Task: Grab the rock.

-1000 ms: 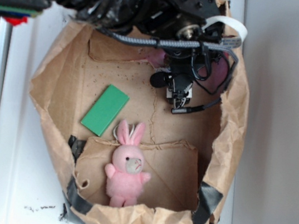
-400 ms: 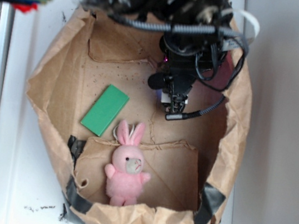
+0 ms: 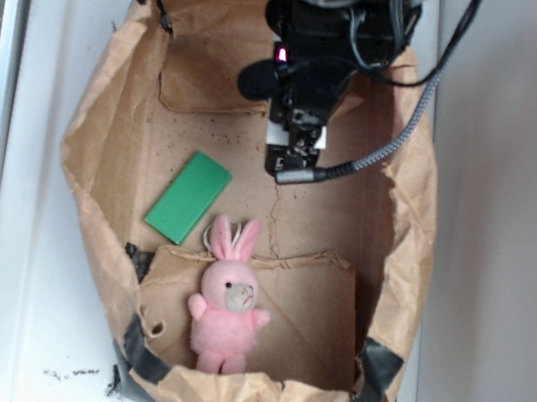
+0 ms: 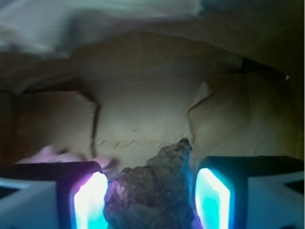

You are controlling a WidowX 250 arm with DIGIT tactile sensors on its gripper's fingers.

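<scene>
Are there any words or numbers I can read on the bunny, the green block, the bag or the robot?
No text can be read in either view. The pink plush bunny, flat green rectangular block, crumpled brown paper bag, rough brownish-grey rock and black gripper show no letters, numbers or labels.

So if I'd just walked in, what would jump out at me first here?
Probably the fluffy pink plush bunny lying near the front of the crumpled brown paper-lined bin, with a flat green rectangular block just beside it. Above them hangs the black robot gripper. In the wrist view, a rough brownish-grey rock sits between its glowing jaws.
</scene>
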